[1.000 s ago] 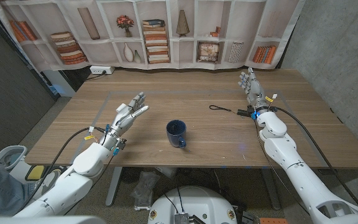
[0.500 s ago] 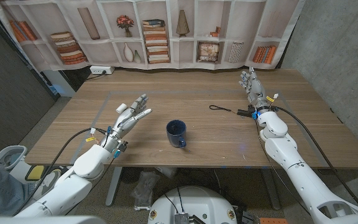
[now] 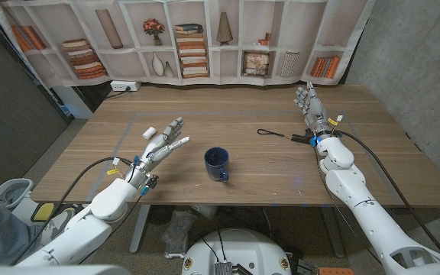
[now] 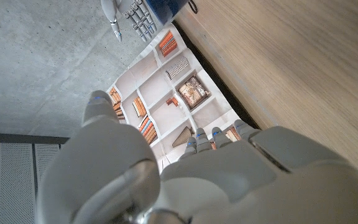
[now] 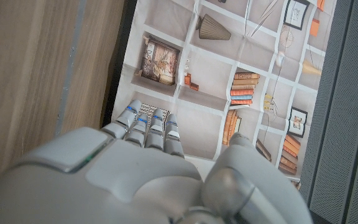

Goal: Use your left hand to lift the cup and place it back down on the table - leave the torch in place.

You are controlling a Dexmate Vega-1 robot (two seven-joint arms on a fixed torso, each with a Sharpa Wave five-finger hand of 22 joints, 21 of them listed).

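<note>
The left robot hand [image 3: 163, 141] sits left of centre in the head view, raised over the tabletop [image 3: 228, 114], its fingers close together, thumb held apart, and pointing toward the upper right of the frame; it holds nothing and is apart from the cup. The right robot hand [image 3: 309, 103] stands in the upper right of the frame near the far edge of the tabletop, fingers straight, held close together and pointing away from the robot, also holding nothing.

The cup [image 3: 217, 163] is dark blue, upright and open at the top, with a handle on the side nearer the robot. It stands a little below the middle of the head view, to the right of the left robot hand. The torch [image 3: 302, 139] is a small dark object lying just beside the right wrist, with a thin black cord looping off to the left.

The left wrist view looks over the back of the left robot hand [image 4: 185, 180] and catches a blue edge of the cup [image 4: 166, 7] at the top of the frame, with the right robot hand [image 4: 132, 14] beside it. The right wrist view shows the back of the right robot hand [image 5: 148, 177] against a printed bookshelf backdrop [image 5: 241, 62].
</note>
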